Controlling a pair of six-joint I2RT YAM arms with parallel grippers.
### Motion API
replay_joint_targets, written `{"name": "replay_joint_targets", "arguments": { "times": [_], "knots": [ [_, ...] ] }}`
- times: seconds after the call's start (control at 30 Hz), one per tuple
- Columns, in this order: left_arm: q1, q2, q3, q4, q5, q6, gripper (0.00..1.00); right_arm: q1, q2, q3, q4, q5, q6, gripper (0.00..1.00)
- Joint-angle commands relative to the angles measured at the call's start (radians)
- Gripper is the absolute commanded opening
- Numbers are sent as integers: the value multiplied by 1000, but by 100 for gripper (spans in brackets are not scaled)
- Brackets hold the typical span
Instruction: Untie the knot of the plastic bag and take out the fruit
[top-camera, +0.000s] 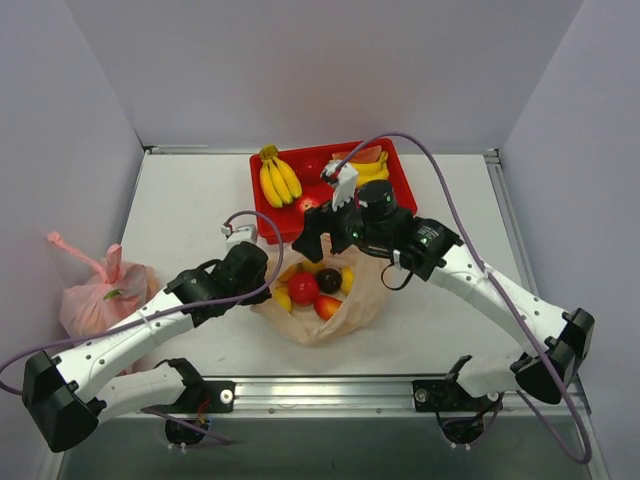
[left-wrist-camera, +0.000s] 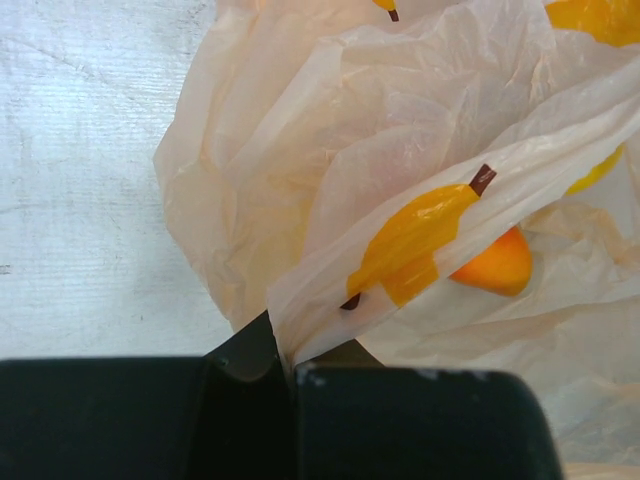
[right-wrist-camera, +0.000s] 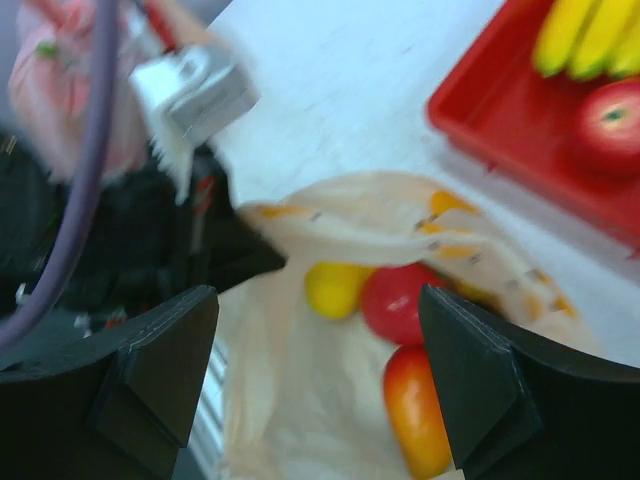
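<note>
Peach-orange, thin and crinkly, the translucent plastic bag (top-camera: 320, 322) lies on the white desk (top-camera: 190, 210) just on the near side of the red plastic tray (top-camera: 404, 180), its mouth spread open. Round fruit shows inside: a red apple (top-camera: 303, 288), a dark plum-like piece (top-camera: 329, 280), a yellow piece (top-camera: 283, 298) and an orange-red piece (top-camera: 327, 306). The left pincer (left-wrist-camera: 285, 365) is clamped on a fold of the bag's printed film. The right pincer (right-wrist-camera: 320, 350) hangs over the bag's rim nearest the tray, jaws wide, nothing between them. A yellow banana bunch (top-camera: 278, 178) lies in the tray. A knotted pink bag (top-camera: 95, 292) sits well left of the tray.
</note>
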Motion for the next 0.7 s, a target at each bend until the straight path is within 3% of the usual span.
{"name": "replay_joint_targets", "arguments": {
  "times": [0.0, 0.27, 0.53, 0.67],
  "knots": [
    [1, -38, 4, -2, -44, -38, 0, 110, -33, -92, -81, 43, -2, 82],
    [-2, -91, -39, -2, -26, -79, 0, 195, 30, -273, -7, 93, 89, 83],
    [-6, -93, -49, -2, -6, -94, 0, 168, 199, -237, 92, 247, 93, 85],
    [-8, -93, -57, -2, -12, -100, 0, 154, 275, -211, 125, 305, 76, 91]
  ]
}}
